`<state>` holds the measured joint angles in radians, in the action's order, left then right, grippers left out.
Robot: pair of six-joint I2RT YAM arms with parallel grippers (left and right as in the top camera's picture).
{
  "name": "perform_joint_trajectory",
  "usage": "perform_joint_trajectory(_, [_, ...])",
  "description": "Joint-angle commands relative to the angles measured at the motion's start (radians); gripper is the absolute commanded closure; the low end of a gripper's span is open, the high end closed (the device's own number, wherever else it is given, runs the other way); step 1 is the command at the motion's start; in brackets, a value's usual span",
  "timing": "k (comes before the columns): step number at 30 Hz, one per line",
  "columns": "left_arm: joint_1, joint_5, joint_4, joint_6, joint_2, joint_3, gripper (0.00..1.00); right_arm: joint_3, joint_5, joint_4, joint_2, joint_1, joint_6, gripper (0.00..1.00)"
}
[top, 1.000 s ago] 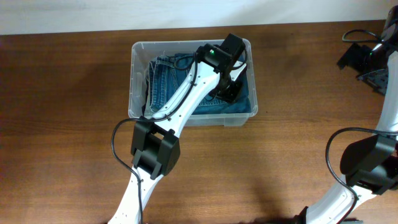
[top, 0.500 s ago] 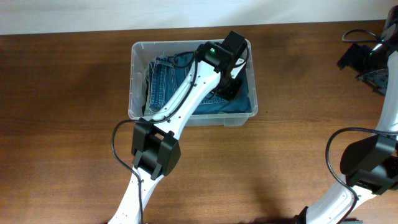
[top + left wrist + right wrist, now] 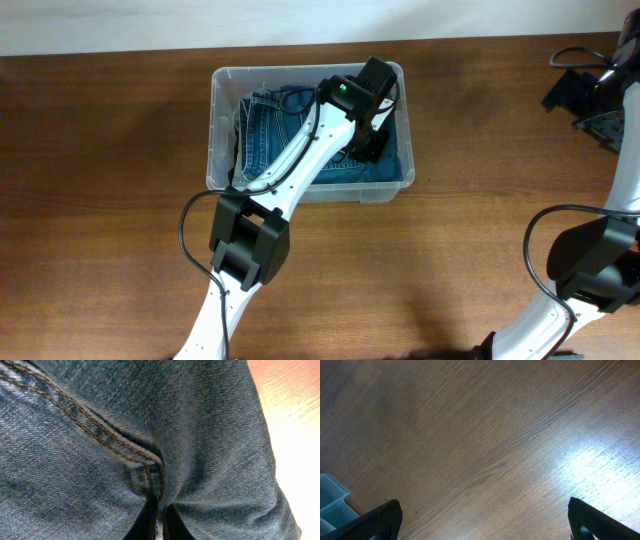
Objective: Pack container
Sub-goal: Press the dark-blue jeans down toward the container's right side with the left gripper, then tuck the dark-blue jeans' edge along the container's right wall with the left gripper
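Note:
The container (image 3: 222,120), a clear plastic bin, stands at the back middle of the table with folded blue jeans (image 3: 265,125) inside it. My left gripper (image 3: 368,145) reaches down into the bin's right half. In the left wrist view its dark fingers (image 3: 145,522) stand almost together, pinching a fold of the jeans (image 3: 100,435) at a seam; the gripper (image 3: 159,512) is shut on that denim. My right gripper (image 3: 585,100) hovers at the far right of the table. In its own view it (image 3: 482,510) is wide open over bare wood, holding nothing.
The wooden table (image 3: 480,230) stretches around the bin on all sides. A corner of another, teal container (image 3: 330,492) shows at the lower left of the right wrist view. Black cables (image 3: 575,55) hang by the right arm.
The left gripper's jaws have closed onto the denim inside the bin while the arm stayed almost in place. The right arm has not moved.

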<state>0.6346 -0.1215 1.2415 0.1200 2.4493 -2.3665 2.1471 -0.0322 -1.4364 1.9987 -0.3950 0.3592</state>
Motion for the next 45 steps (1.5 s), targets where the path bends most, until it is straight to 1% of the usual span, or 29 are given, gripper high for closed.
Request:
perform_joint_trajectory(1, [-0.032, 0.103, 0.014, -0.002, 0.043, 0.044, 0.95, -0.006, 0.002, 0.000, 0.004, 0.001, 0.002, 0.02])
perform_joint_trajectory(4, [-0.040, 0.100, 0.005, -0.003, 0.039, 0.003, 0.95, -0.006, 0.002, 0.000, 0.004, 0.001, 0.002, 0.02])
perform_joint_trajectory(9, [-0.023, 0.094, 0.007, -0.016, -0.002, -0.148, 0.95, -0.006, 0.002, 0.000, 0.004, 0.001, 0.002, 0.02])
perform_joint_trajectory(13, [-0.015, -0.024, -0.010, -0.016, -0.017, -0.193, 0.96, -0.006, 0.002, 0.000, 0.004, 0.001, 0.001, 0.01])
perform_joint_trajectory(18, [-0.014, -0.037, -0.058, -0.012, -0.007, -0.137, 0.97, -0.006, 0.002, 0.000, 0.004, 0.001, 0.001, 0.02])
perform_joint_trajectory(22, [-0.015, -0.035, -0.043, -0.013, -0.007, -0.121, 0.97, -0.006, 0.002, 0.000, 0.004, 0.001, 0.002, 0.02])
perform_joint_trajectory(23, [-0.015, -0.035, -0.034, -0.013, -0.007, -0.120, 0.96, -0.006, 0.002, 0.000, 0.004, 0.001, 0.002, 0.01])
perform_joint_trajectory(27, [-0.016, 0.032, 0.040, -0.013, -0.007, -0.080, 0.82, -0.006, 0.002, 0.000, 0.004, 0.001, 0.001, 0.01])
perform_joint_trajectory(29, [-0.016, 0.033, 0.070, -0.013, -0.007, -0.062, 0.79, -0.006, 0.002, 0.000, 0.004, 0.001, 0.002, 0.02])
perform_joint_trajectory(37, [-0.016, 0.043, 0.119, -0.014, -0.008, -0.058, 0.78, -0.006, 0.002, 0.000, 0.004, 0.001, 0.002, 0.01])
perform_joint_trajectory(42, [-0.016, 0.043, 0.182, -0.026, -0.008, -0.058, 0.78, -0.006, 0.002, 0.000, 0.004, 0.001, 0.002, 0.02])
perform_joint_trajectory(45, [-0.016, 0.039, 0.185, -0.032, -0.008, -0.058, 0.78, -0.006, 0.002, 0.000, 0.004, 0.001, 0.002, 0.02])
